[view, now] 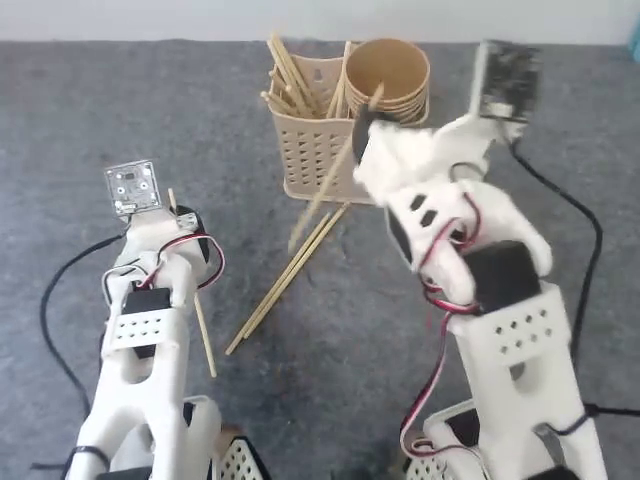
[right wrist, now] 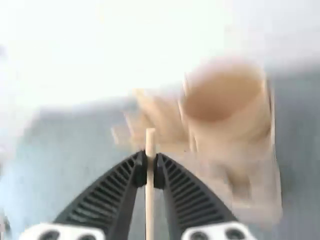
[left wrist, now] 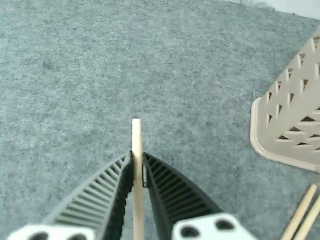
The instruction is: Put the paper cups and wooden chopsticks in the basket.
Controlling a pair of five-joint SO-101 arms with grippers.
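Observation:
A beige slotted basket (view: 312,150) stands at the back of the table. It holds several wooden chopsticks (view: 295,75) and a stack of paper cups (view: 388,72). My left gripper (view: 183,218) is low over the carpet, left of the basket, shut on one chopstick (left wrist: 136,145) that runs back along the arm. My right gripper (view: 360,140) hovers at the basket's front right corner, shut on a slanted chopstick (view: 320,195). In the right wrist view that gripper (right wrist: 150,157) pinches the stick (right wrist: 150,142), with the cups (right wrist: 225,97) and basket (right wrist: 252,192) ahead.
Two or three loose chopsticks (view: 285,282) lie diagonally on the grey carpet between the arms, in front of the basket. Their ends (left wrist: 302,215) and the basket's corner (left wrist: 287,125) show in the left wrist view. Black cables trail at both sides.

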